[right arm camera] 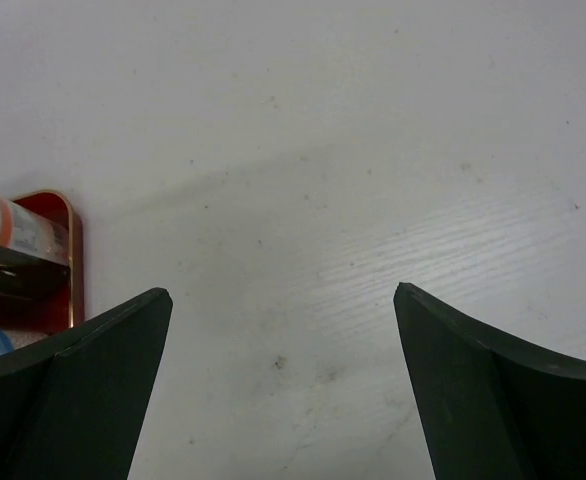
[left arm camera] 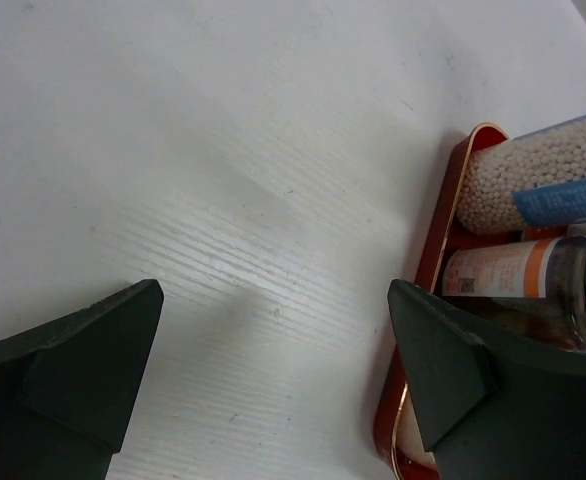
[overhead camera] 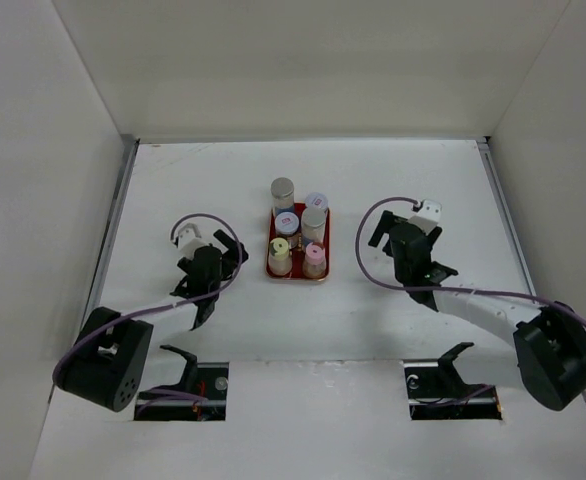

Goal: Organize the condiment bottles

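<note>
The condiment bottles stand together in a flat red tray at the table's middle. A tall grey-capped bottle is at the back left, a pale-lidded jar at the back right, and a second grey-capped bottle is in front of the jar. The yellow-capped one and the pink-capped one are in front. My left gripper is open and empty left of the tray; its view shows the tray rim and a bead-filled bottle. My right gripper is open and empty right of the tray.
White walls close in the table on the left, back and right. The right wrist view shows bare white table and the tray's corner at far left. Two dark openings sit in the near edge by the arm bases.
</note>
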`<state>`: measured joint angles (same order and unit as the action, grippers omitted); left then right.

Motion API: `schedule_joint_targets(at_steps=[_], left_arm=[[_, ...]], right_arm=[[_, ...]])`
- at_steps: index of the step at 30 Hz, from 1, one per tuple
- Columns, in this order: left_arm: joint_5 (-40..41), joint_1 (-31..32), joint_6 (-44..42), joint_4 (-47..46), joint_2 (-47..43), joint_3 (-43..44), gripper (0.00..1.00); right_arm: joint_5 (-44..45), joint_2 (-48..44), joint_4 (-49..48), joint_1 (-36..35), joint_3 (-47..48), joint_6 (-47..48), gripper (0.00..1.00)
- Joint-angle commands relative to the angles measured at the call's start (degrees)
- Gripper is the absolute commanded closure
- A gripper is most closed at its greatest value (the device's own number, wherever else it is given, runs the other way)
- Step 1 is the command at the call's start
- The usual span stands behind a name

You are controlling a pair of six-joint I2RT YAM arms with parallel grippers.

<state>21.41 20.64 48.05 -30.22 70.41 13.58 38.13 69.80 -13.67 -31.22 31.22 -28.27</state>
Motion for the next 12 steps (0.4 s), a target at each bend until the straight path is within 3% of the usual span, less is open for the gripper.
schedule_joint_targets(at_steps=[1, 4, 12], left_arm=[[0.3, -0.3, 0.2, 4.6, 0.5, 5.2, 0.00], [0.1, -0.3, 0.2, 10.5, -0.6, 7.9, 0.00], [0.9, -0.1, -0.4, 15.9, -7.6, 8.8, 0.00]], right_arm=[[0.7, -0.9, -4.7, -0.8, -0.4, -2.5, 0.00], [0.1, -2.6, -4.2, -0.8, -0.9, -2.5, 0.00], [-4.1, -7.6, -3.4, -1.0, 0.7, -2.2, 0.00]])
